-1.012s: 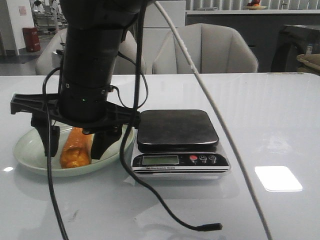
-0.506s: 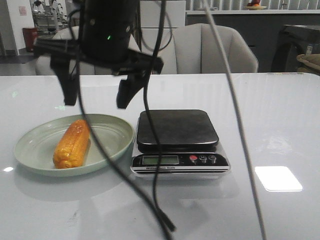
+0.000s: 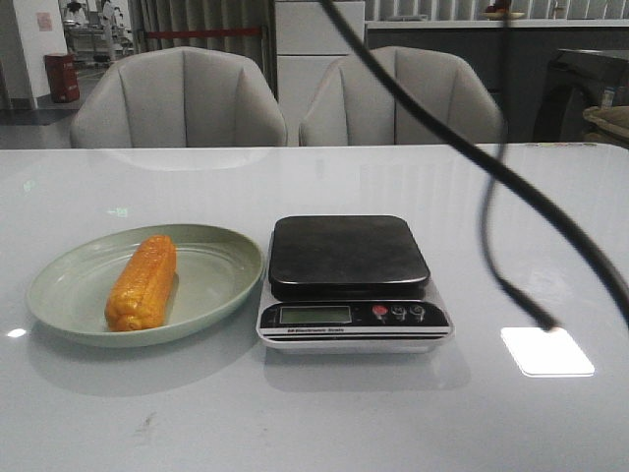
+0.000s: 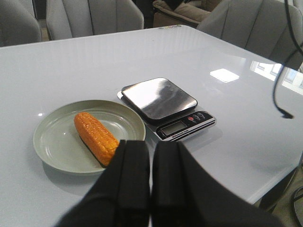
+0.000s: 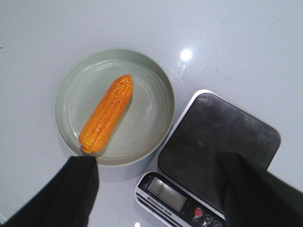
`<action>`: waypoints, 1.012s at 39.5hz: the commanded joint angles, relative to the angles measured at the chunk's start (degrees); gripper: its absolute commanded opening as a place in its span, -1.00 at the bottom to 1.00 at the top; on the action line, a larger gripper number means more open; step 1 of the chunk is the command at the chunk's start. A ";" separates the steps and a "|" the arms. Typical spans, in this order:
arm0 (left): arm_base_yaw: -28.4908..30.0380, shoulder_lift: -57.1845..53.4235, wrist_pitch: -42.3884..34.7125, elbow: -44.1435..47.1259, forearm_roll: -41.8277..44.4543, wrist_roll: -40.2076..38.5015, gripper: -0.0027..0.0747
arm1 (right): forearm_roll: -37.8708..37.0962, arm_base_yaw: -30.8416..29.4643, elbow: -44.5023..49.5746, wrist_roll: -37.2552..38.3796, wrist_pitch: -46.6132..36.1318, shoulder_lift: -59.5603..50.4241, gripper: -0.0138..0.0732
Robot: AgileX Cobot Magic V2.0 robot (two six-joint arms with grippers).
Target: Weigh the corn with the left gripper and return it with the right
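Observation:
The orange-yellow corn (image 3: 142,282) lies lengthwise in the pale green plate (image 3: 211,265), left of the black digital scale (image 3: 346,251), whose platform is bare. No gripper shows in the front view. In the left wrist view the left gripper (image 4: 151,144) is shut with nothing between its fingers; it hangs well back from the corn (image 4: 96,137), the plate (image 4: 52,142) and the scale (image 4: 158,97). The right gripper (image 5: 158,161) is wide open high above the table, looking down on the corn (image 5: 106,113), the plate (image 5: 147,118) and the scale (image 5: 218,137).
A black cable (image 3: 496,177) hangs across the right of the front view, its plug end (image 3: 545,323) dangling just right of the scale. Two grey chairs (image 3: 182,98) stand behind the white table (image 3: 314,413). The same cable (image 4: 279,94) hangs at the table's edge.
An arm with open fingers stood round the corn in the plate, then rose and left the front view. The corn stays in the plate. The loose cable swung to the right.

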 commanded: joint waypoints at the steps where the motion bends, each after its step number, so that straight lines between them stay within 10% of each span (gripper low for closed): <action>1: -0.35 0.57 -4.32 -1.50 0.15 -0.05 -0.64 | -1.24 -0.34 5.62 -1.08 -10.43 -8.28 0.69; 16: -0.35 0.57 -4.32 -1.50 0.15 -0.05 -0.64 | -3.49 -0.34 37.58 -2.13 -35.93 -34.51 0.69; 40: -0.35 0.57 -4.32 -1.50 0.15 -0.05 -0.64 | -4.43 -0.34 72.00 -2.13 -45.09 -76.01 0.69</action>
